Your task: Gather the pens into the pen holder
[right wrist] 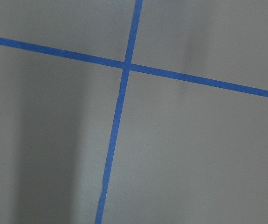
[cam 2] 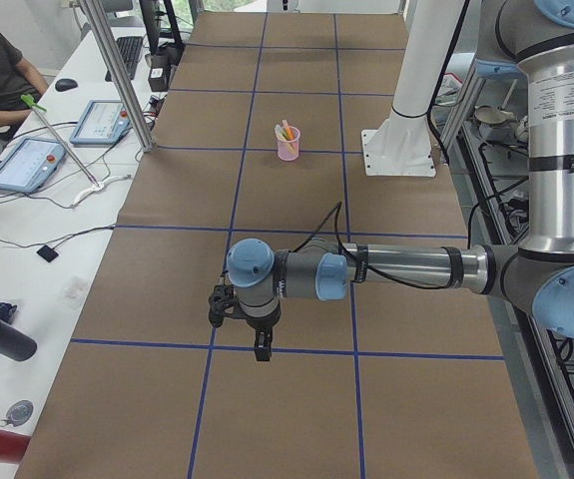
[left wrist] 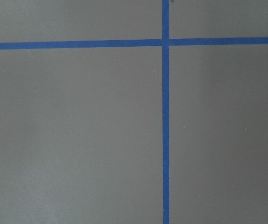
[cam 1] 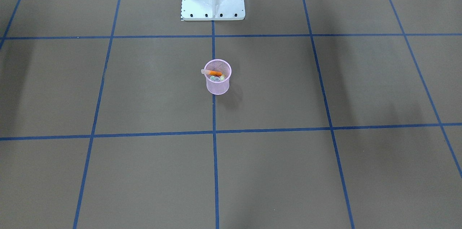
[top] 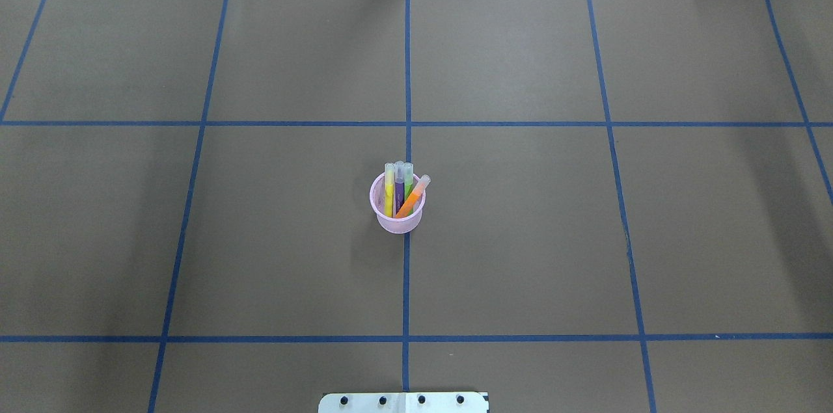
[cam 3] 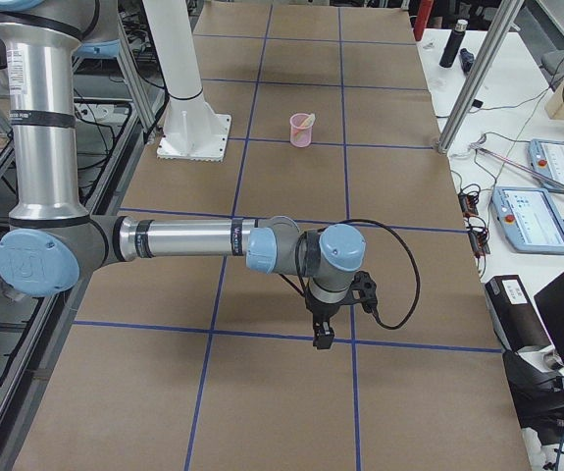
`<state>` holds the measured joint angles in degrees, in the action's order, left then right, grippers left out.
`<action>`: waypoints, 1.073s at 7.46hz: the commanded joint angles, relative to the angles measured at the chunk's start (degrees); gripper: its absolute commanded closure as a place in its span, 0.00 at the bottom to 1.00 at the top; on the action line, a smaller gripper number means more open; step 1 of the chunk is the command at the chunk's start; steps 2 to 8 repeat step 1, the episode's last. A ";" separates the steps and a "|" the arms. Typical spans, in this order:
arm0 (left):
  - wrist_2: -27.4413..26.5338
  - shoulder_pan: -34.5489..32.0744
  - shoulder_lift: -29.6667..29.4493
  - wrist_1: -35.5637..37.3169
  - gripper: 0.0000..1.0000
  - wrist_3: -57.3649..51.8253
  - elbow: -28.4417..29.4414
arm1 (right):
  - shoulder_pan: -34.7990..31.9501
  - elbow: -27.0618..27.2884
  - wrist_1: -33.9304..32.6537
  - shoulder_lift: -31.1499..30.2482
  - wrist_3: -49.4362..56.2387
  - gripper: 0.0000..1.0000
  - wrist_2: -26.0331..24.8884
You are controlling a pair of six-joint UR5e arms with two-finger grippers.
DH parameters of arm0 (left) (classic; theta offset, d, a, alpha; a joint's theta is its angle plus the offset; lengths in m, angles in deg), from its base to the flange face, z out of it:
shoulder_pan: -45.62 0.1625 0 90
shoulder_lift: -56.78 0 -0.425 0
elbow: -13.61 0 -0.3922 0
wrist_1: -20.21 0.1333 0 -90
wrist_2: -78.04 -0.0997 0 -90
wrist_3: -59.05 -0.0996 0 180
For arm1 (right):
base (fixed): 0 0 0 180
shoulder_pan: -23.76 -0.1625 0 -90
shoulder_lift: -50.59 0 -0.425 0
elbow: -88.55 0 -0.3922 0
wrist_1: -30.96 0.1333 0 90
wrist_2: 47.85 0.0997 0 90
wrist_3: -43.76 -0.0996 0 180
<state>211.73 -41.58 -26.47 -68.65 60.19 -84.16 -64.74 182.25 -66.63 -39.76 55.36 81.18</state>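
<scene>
Progress: you are looking at a job I judge finished, with all four pens (top: 399, 192) sitting inside the pen holder (top: 397, 218).
Upright pens: the yellow pen (top: 388, 195), purple pen (top: 399, 188) and green pen (top: 408, 180) are standing side by side in the pen holder, caps up.
Leaning pen: the orange pen (top: 414, 197) is slanting across them, its cap poking over the pen holder's rim.
Remaining: by my reckoning, nothing is waiting for you to collect.
Left gripper (cam 2: 263, 351): it is hanging over the table (cam 2: 296, 419), well apart from the pen holder. You are getting only a side view, so I cannot tell whether its jaws are spread or closed, but they are holding nothing.
Right gripper (cam 3: 319, 341): it is hanging well apart from the pen holder on the opposite side, and again I cannot tell how its jaws are standing.
</scene>
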 commanded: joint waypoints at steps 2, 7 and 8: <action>0.00 -0.16 -0.07 0.00 0.00 0.00 -0.13 | 0.00 0.09 0.02 0.00 0.00 0.00 0.00; 0.00 -0.16 -0.07 0.00 0.00 0.00 -0.13 | 0.00 0.09 0.02 0.00 0.00 0.00 0.00; 0.00 -0.16 -0.07 0.00 0.00 0.00 -0.13 | 0.00 0.09 0.02 0.00 0.00 0.00 0.00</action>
